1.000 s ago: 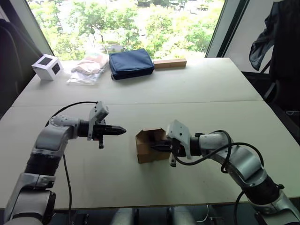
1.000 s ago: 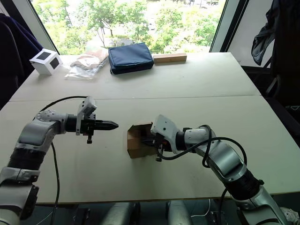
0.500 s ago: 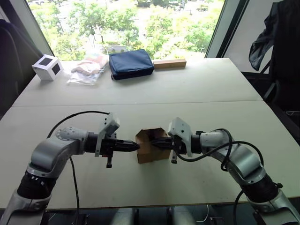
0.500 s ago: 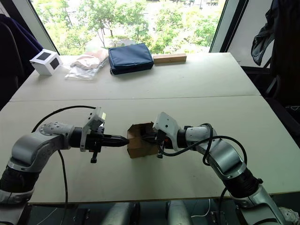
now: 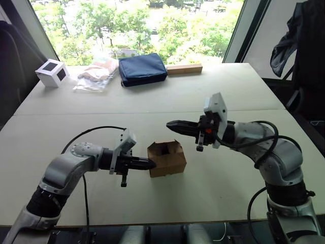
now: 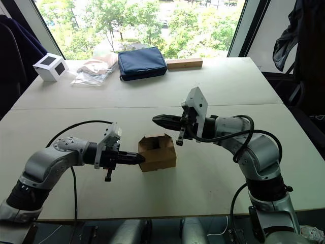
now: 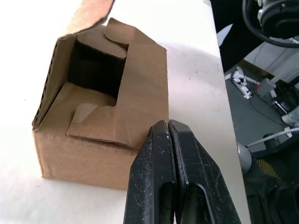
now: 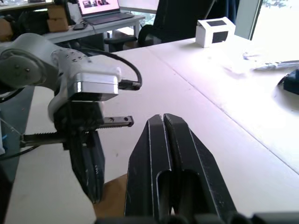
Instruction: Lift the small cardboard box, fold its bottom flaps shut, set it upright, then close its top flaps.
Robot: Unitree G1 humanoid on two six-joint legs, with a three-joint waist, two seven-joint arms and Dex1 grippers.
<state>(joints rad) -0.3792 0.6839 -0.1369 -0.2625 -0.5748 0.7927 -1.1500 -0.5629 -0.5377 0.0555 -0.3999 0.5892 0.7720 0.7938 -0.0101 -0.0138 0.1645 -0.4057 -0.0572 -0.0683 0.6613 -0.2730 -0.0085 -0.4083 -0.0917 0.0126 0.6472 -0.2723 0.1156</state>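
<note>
- The small brown corrugated cardboard box [image 5: 166, 158] sat on the pale wooden table [image 5: 213, 91], near its front edge, its upper flaps [image 7: 117, 84] partly folded inward.
- The left gripper [image 5: 152, 163], fingers pressed together, touched the box's left side.
- The right gripper [image 5: 169, 123], fingers together, hovered above the box, apart from it.

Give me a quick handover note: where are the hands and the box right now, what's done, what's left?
Left hand: shut, empty, tip at the left side of the box.
Right hand: shut, empty, raised above and just behind the box.
Box: sits on the table between the arms, not lifted, upper end facing up.
Top flaps: partly folded in, gap in the middle.
Left: finish closing the top flaps. Bottom end is hidden, check it.
</note>
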